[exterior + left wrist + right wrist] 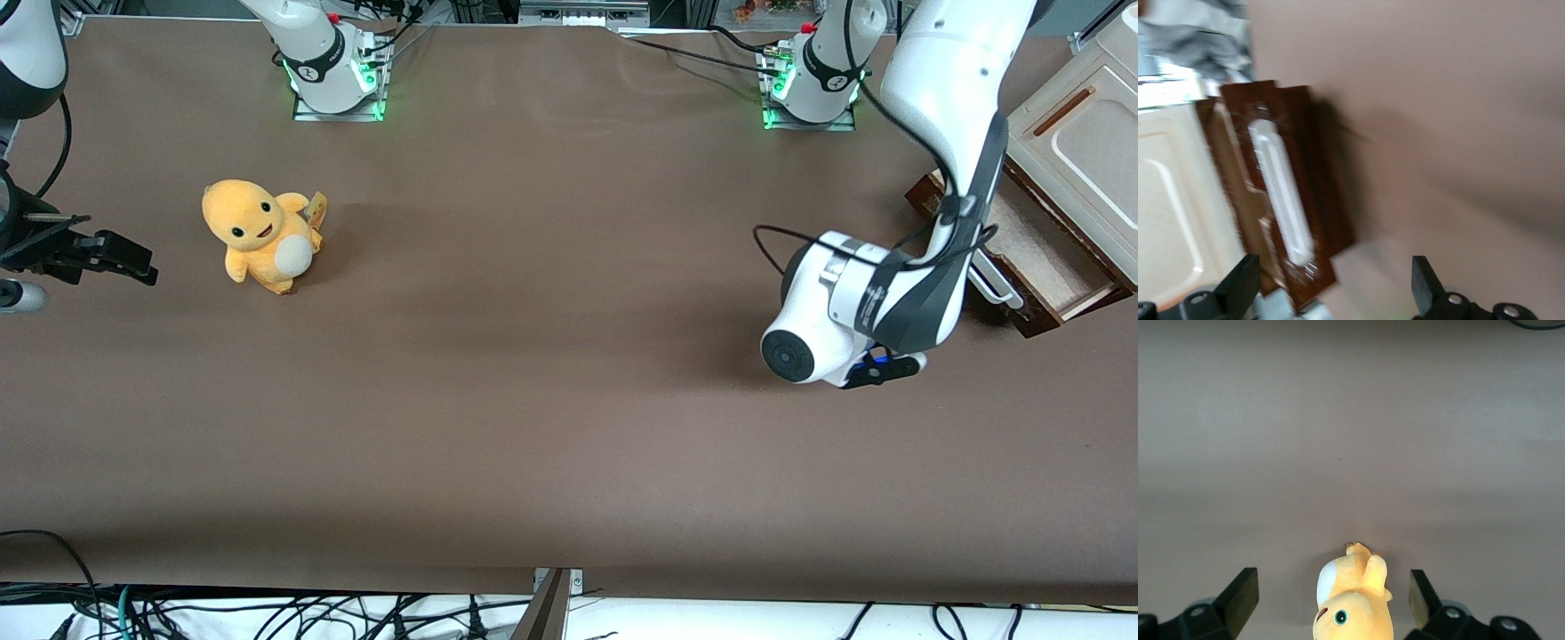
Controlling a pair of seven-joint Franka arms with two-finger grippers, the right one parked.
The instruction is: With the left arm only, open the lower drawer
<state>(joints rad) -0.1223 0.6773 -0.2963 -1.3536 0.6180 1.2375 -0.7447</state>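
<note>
The lower drawer (1036, 258), a shallow dark-brown wooden tray with a pale wood inside and a long white bar handle (1281, 190), stands pulled out of the cream cabinet (1080, 133) at the working arm's end of the matte brown surface (533, 400). The glossy white left arm (951, 98) bends down from above, its wrist in front of the drawer. Its black gripper (1331, 290) hangs well away from the handle, fingers (1423, 283) spread apart and gripping nothing. A plush orange toy (262, 236) sits toward the parked arm's end.
</note>
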